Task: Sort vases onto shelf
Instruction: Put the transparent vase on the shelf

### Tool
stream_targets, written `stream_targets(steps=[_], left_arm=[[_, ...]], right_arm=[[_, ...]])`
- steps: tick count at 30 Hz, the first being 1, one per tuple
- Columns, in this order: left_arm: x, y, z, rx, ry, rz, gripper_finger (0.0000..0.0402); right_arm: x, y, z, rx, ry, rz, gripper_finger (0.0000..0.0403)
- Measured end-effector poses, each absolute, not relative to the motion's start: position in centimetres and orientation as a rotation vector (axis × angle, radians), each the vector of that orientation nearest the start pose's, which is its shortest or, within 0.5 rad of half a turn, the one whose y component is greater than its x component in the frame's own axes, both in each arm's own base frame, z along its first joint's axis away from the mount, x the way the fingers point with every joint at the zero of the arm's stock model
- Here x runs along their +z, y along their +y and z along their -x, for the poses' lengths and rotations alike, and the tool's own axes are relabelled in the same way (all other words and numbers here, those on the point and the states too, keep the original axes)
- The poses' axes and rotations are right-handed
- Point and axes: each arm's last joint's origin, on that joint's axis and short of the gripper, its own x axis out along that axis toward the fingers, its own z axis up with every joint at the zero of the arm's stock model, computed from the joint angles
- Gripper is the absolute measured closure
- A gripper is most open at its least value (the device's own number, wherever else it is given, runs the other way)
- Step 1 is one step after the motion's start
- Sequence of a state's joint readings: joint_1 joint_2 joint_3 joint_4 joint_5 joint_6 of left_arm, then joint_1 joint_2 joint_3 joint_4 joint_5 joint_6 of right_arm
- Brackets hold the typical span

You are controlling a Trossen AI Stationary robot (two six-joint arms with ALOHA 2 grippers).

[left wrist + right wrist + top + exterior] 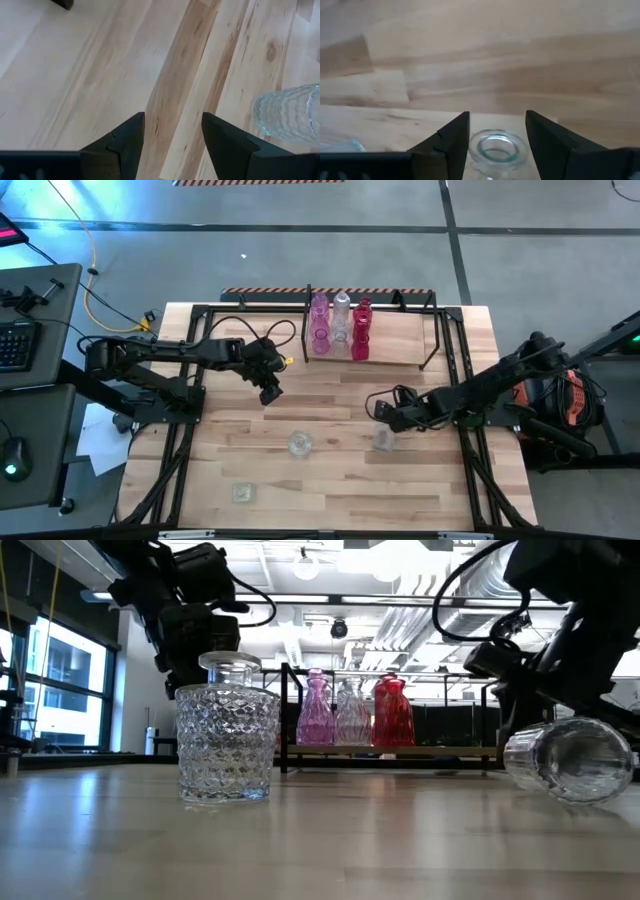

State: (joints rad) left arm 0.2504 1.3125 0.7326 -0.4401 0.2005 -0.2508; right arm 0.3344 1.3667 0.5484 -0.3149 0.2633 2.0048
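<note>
While left hand (pixel 270 392) hovers spread and empty above bare tabletop (pixel 320 480), right hand (pixel 384 416) sits low, fingers spread either side of clear bottle (pixel 385 439) lying on side, mouth toward wrist, not pinched. Cut-glass jar (pixel 299 444) upright just ahead of left hand. Square clear object (pixel 241 493) well beyond it at tabletop's near edge. Pink, clear, red vases (pixel 340 325) grouped on shelf (pixel 400 352), far behind both hands.
</note>
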Motion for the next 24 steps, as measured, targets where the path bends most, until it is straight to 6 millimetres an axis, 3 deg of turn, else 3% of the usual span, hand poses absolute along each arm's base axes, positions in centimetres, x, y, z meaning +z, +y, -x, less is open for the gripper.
stream_targets(steps=[15, 24], left_arm=[[19.19, 5.37, -23.32, 0.177, 1.005, 0.468, 0.0215], [19.19, 5.37, -23.32, 0.195, 1.004, 0.503, 0.0215]], right_arm=[[13.46, 6.95, -20.95, -0.836, 0.904, -1.393, 0.0231], [13.35, 6.98, -20.69, -0.863, 0.936, -1.41, 0.0238]])
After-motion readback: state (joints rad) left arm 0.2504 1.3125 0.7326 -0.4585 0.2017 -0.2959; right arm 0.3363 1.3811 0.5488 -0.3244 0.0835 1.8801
